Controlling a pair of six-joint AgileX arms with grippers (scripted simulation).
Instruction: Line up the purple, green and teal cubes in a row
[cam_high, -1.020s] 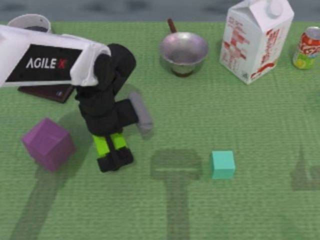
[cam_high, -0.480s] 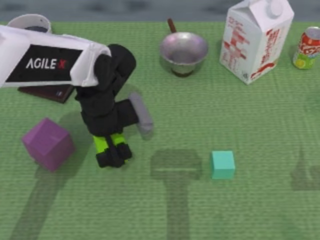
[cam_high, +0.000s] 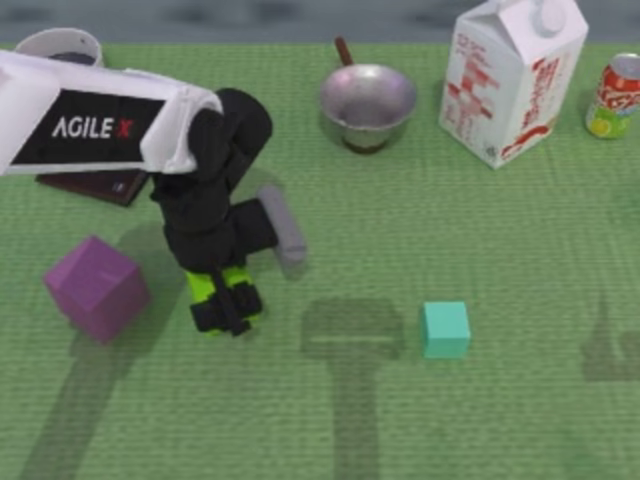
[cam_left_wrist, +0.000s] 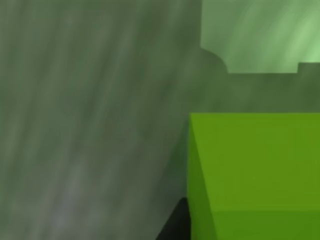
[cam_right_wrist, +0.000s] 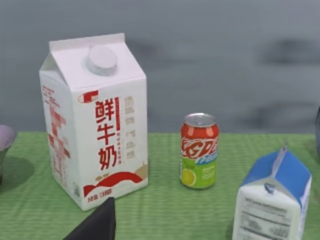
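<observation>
Clearly the left pincer (cam_high: 226, 307) clamps the green cube (cam_high: 212, 285) at its flat sides, three o'clock of the purple cube (cam_high: 96, 286); it looks rigid, light, unlikely to slip.

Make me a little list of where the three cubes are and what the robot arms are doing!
purple cube: top view's left, on the mat
green cube: between the left gripper fingers, right of the purple cube
teal cube: alone, right of centre
left gripper: shut on the green cube
right arm: not in the top view
row: not formed yet
</observation>
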